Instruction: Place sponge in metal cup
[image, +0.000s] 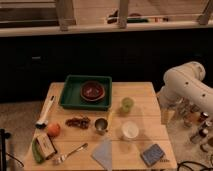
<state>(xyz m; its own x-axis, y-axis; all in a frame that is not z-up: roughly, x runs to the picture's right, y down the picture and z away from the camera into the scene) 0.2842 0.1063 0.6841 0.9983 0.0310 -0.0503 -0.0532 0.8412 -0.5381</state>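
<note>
The sponge (153, 154) is seen lying flat near the front right corner of the desk (142, 92), dark face up and untouched. The metal cup (101, 125) is found upright, mouth open to the ceiling, about midway along the desk and somewhat toward the front edge, with a whitish cup (130, 130) to its right and a green cup (127, 104) further back. A pale blue cloth (103, 152) is spread at the front edge, between metal cup and sponge.

The gripper (165, 116) is held at the right edge of the desk, beyond the sponge toward the back and well apart from it. Whether it is spread or pressed together cannot be told, and nothing is seen to be carried by it.

The step in hand is judged to be the approach: the sponge has not yet been grasped, so the task is barely begun. For the next move the gripper would need to be brought forward and down over the front right corner, then closed across two opposite sides of the pad.

The pad is roughly square, so hardly any long axis can be made out. It is turned askew — its sides run oblique to the desk's edges, one corner pointing at the front edge. A matching wrist turn is likely to be called for.
</note>
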